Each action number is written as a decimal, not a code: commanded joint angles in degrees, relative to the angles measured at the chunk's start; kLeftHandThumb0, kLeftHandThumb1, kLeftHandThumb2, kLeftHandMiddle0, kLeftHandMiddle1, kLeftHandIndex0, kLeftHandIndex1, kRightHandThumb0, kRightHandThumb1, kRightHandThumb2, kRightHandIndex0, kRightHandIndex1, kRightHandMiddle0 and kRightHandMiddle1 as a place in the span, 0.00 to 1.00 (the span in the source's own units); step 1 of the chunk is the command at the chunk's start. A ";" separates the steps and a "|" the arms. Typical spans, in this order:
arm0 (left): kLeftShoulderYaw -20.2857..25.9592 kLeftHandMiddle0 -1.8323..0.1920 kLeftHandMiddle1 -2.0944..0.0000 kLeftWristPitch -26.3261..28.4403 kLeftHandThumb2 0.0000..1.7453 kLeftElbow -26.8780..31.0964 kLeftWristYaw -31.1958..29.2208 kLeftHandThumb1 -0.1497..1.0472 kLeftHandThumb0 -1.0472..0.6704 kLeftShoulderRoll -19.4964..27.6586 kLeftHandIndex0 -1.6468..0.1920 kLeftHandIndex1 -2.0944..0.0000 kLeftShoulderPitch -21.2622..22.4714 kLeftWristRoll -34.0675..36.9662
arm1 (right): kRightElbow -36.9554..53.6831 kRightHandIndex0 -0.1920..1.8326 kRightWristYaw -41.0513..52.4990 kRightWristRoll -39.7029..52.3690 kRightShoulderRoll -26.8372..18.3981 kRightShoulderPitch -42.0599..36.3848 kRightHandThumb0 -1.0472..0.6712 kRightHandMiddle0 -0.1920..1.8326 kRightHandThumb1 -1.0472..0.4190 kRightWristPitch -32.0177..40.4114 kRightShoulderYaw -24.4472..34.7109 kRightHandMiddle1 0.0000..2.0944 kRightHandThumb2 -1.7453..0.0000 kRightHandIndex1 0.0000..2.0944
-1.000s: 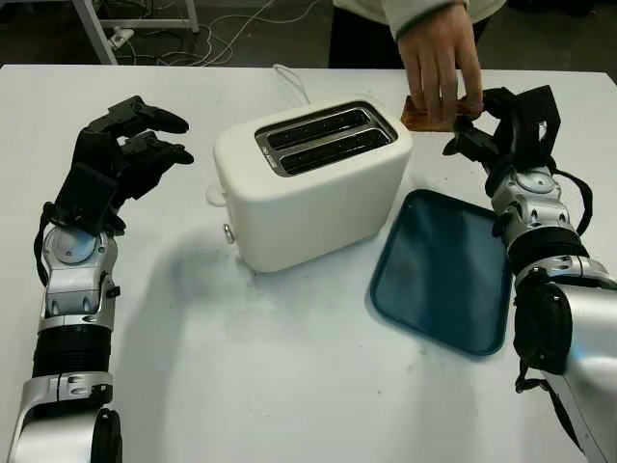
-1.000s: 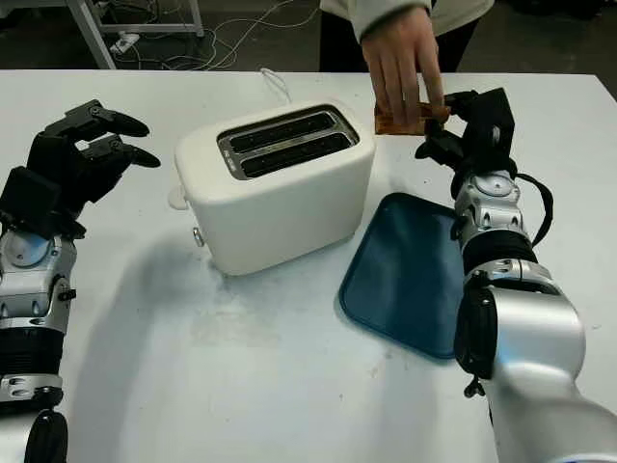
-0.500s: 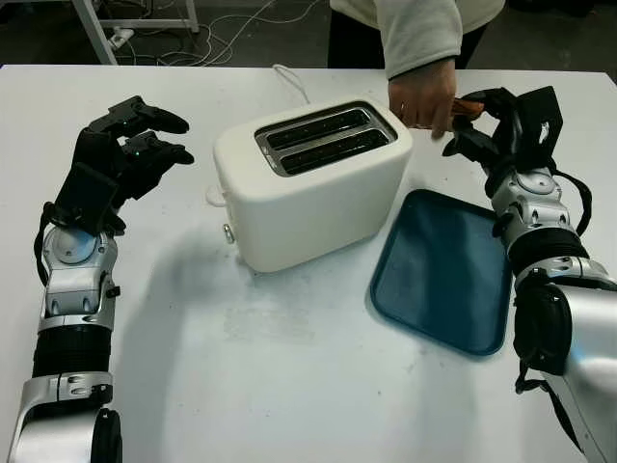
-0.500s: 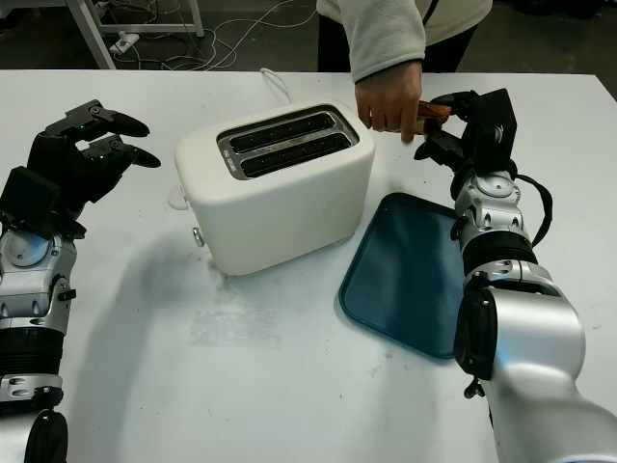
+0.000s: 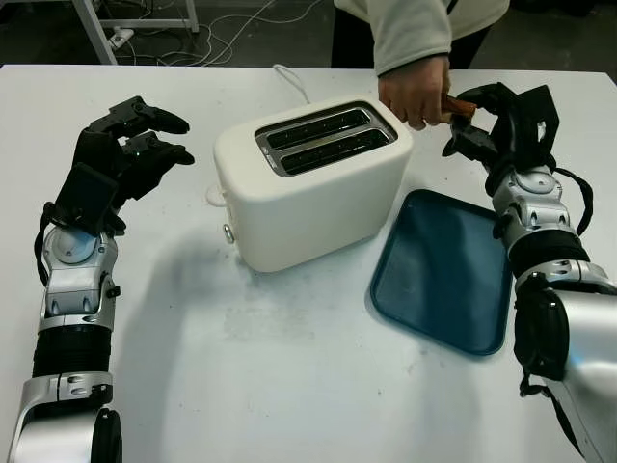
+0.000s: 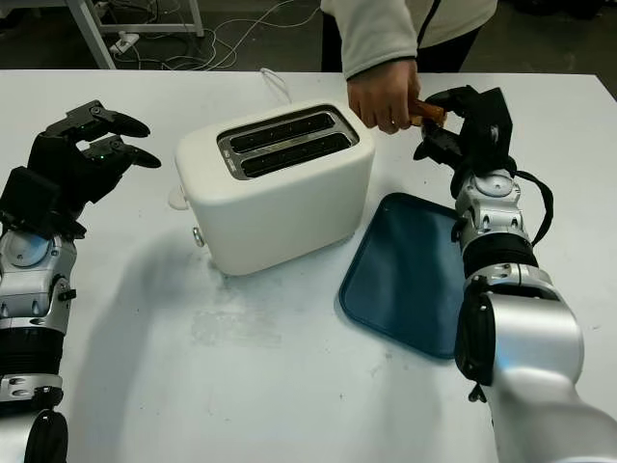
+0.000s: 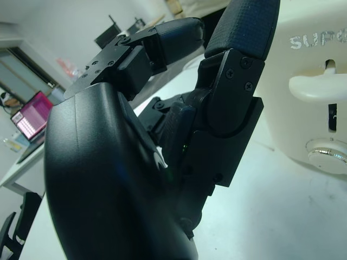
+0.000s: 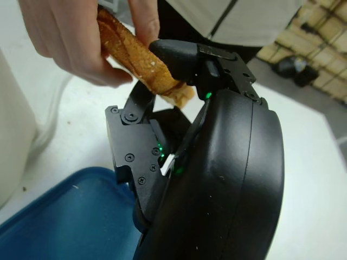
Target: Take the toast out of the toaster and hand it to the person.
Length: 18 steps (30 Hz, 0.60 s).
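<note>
White table (image 5: 289, 386): broad bare surface lying open in front of the toaster (image 5: 313, 183); blue tray (image 5: 445, 270) sitting just beside it on the right. Toast (image 8: 142, 58): being held above the table's far side, beyond the tray, gripped by the right hand (image 5: 487, 121) and pinched by a person's hand (image 5: 416, 90). Left hand (image 5: 125, 149): hovering left of the toaster, curled, holding nothing.

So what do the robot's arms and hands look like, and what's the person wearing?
Each arm is built of silver segments with black joint bands and a black cable looped near the wrist. The left robot hand and right robot hand are matte black with screwed plates and green lights. The person's sleeve is a light cream.
</note>
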State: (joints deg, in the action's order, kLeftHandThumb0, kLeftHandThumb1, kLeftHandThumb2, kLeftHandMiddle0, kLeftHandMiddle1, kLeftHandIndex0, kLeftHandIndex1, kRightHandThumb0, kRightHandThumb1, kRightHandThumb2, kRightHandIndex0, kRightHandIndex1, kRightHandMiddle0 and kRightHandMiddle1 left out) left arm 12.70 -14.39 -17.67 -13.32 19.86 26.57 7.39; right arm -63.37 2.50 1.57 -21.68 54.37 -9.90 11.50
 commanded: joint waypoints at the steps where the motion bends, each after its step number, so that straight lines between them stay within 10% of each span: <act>1: 0.28 0.48 0.54 -0.05 0.02 0.11 0.02 0.89 0.00 -0.17 0.52 0.51 -0.09 0.65 | 2.30 0.36 -1.61 -0.29 1.10 -2.24 0.47 0.22 0.09 -2.85 -0.29 0.63 0.64 0.80; 4: 0.25 0.48 0.55 -0.62 0.02 -0.26 0.07 0.89 0.00 -0.14 0.52 0.52 -0.10 0.42 | 7.08 0.21 2.54 0.82 1.63 -6.12 0.36 0.22 0.09 -3.62 -0.95 0.16 0.61 0.41; 8: 0.40 0.48 0.55 -0.53 0.02 -0.40 0.09 0.89 0.00 -0.11 0.52 0.52 -0.18 0.52 | 17.32 0.11 9.05 3.25 2.39 -13.44 0.30 0.12 0.09 -1.72 -1.45 0.01 0.56 0.06; 18: 0.88 0.46 0.55 -0.22 0.02 -0.53 1.26 0.89 0.00 -0.55 0.51 0.52 -0.77 0.46 | 47.61 0.09 10.37 6.07 4.76 -33.38 0.28 0.09 0.09 7.85 -1.85 0.00 0.88 0.00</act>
State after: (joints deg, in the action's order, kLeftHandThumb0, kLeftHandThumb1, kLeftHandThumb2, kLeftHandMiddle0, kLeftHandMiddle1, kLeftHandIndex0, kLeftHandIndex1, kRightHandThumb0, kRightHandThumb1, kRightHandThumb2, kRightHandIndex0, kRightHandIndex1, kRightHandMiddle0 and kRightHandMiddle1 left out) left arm 13.04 -14.47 -18.37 -12.55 19.67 26.47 7.36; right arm -18.25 12.80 6.67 -17.28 22.21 -3.20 9.35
